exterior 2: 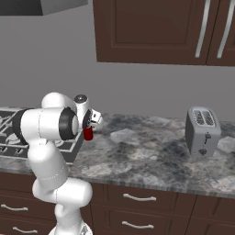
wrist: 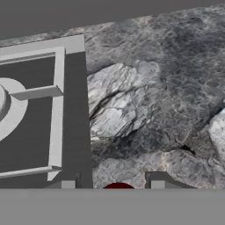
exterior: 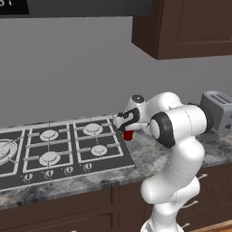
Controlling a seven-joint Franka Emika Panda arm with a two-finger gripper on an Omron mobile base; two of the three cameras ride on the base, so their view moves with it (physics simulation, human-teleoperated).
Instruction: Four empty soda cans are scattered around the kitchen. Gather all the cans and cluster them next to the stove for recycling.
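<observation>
**Can standing on the table by the stove**

A red can [exterior: 128, 135] stands between the open fingers [exterior: 127, 132], on the grey stone table [exterior 2: 151, 151], just beside the stove's [exterior: 59, 149] right edge. In the hand view its top [wrist: 117, 186] shows between the fingertips [wrist: 157, 183]. A toaster [exterior 2: 202, 131] stands well apart, farther right.

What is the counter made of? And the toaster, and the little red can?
The counter looks like polished stone, maybe granite: grey with mottled light and dark patches. The toaster looks like brushed metal: plain silver-grey with two dark slots on top. The can, standing between the open fingers, is shiny red, likely painted thin metal, though too little shows to be sure.
</observation>
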